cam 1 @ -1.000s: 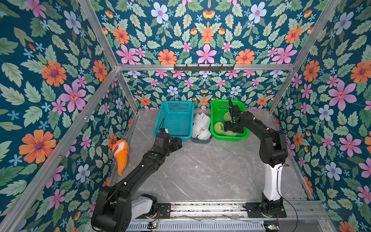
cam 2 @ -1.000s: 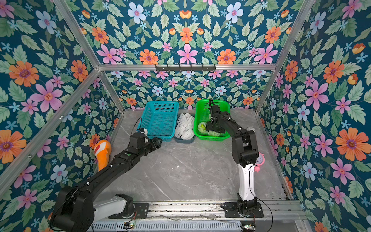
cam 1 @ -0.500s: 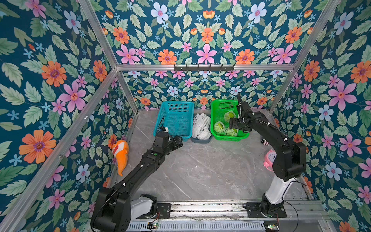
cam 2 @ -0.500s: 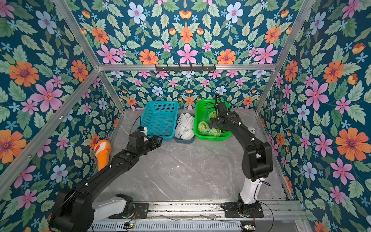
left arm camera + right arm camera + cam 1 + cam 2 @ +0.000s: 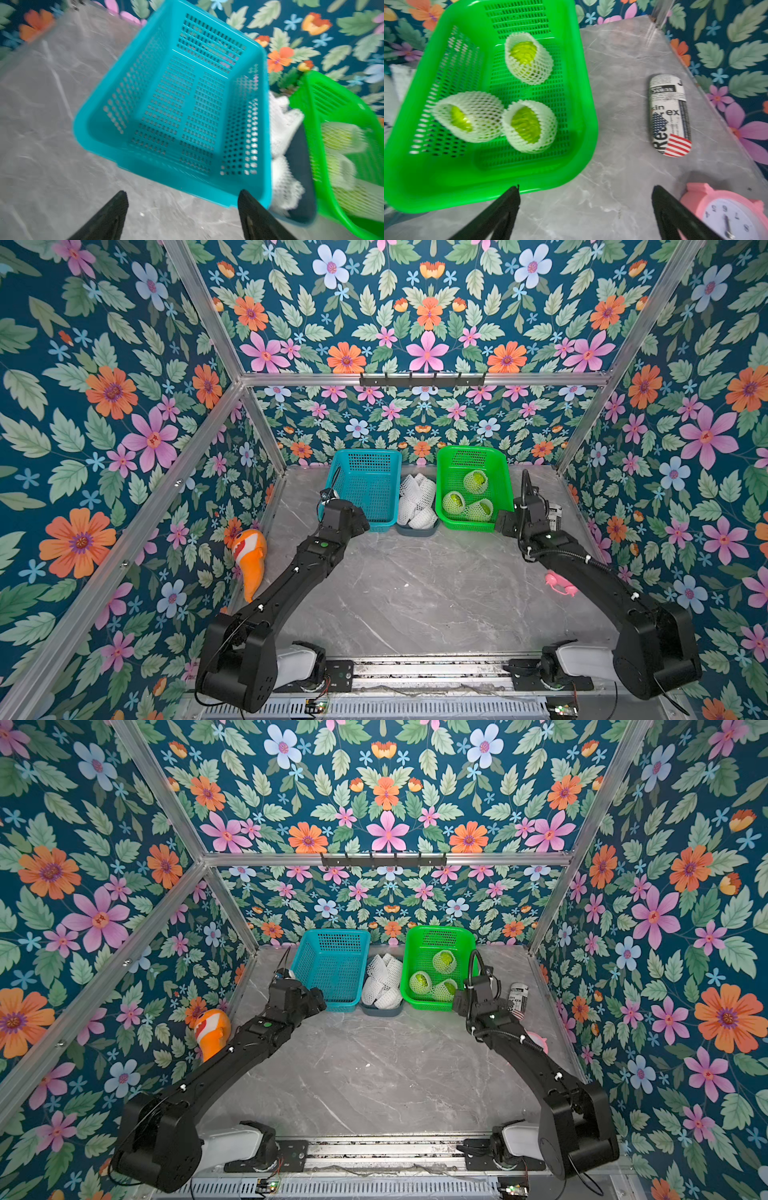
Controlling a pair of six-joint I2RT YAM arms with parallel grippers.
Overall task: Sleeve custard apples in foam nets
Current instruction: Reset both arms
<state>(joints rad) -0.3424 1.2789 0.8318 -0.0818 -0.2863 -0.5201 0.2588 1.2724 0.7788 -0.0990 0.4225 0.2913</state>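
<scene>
custard apples [image 5: 526, 124]: all three bumpy, bright green, each snug in a white foam net [image 5: 533, 76], in the green basket [image 5: 488, 187] far right | left gripper [image 5: 182, 193]: spread wide, empty | right gripper [image 5: 585, 188]: same

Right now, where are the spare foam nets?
In both top views the spare white foam mesh nets lie piled in a dark tray between the blue perforated plastic basket and the green basket, by the back wall.
</scene>
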